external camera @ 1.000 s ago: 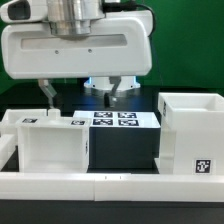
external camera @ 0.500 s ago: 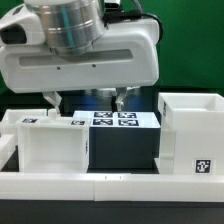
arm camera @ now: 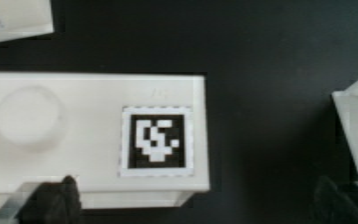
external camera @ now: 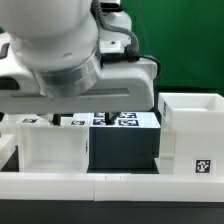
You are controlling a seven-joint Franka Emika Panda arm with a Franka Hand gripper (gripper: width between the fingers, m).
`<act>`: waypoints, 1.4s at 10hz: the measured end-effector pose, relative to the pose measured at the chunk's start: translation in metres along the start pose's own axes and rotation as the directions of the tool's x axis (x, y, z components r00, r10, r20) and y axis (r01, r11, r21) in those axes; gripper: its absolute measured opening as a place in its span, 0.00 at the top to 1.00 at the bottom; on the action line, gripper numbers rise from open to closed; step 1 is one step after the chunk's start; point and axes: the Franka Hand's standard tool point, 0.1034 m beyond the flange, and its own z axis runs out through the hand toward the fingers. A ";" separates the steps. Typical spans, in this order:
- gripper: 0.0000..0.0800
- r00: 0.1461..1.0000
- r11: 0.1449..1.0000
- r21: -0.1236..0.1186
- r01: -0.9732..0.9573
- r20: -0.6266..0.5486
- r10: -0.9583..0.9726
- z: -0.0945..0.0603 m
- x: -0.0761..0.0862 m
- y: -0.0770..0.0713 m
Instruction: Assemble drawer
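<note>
At 3 o'clock in the exterior view stands the casing [external camera: 190,135], upright with its open side up and one tag low on its front. The tray [external camera: 50,150] sits at 8 o'clock, well apart from the casing. The marker board [external camera: 112,120] lies between them at the centre. A low rail [external camera: 100,185] runs across at 6 o'clock.

The arm [external camera: 60,55] fills the exterior view from 9 to 12 o'clock and hides all but the tips of its own fingers there.

The wrist view also shows the gripper [arm camera: 199,195]. Its two fingers [arm camera: 55,198] are spread wide with nothing clamped between them. Below them lies a white face [arm camera: 78,125] with one tag [arm camera: 158,140] and a faint oval [arm camera: 28,112], set on the black table [arm camera: 265,90]. I cannot tell which part this face belongs to. A second white piece [arm camera: 357,130] shows at the edge, apart from the face.
</note>
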 end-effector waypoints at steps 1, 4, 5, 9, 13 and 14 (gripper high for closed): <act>0.19 1.000 1.000 0.003 -0.002 -0.012 0.002 0.001 -0.003 -0.001; 0.19 1.000 1.000 0.011 -0.010 0.006 0.010 0.008 -0.009 0.001; 0.19 0.998 0.999 -0.003 0.037 -0.050 -0.038 0.002 0.004 0.001; 0.19 0.987 0.997 -0.020 0.072 -0.140 -0.074 -0.003 0.016 0.004; 0.19 0.995 1.000 -0.008 0.018 -0.100 -0.019 0.007 0.019 0.010; 0.19 0.995 1.000 -0.007 0.008 -0.098 -0.008 0.014 0.022 0.011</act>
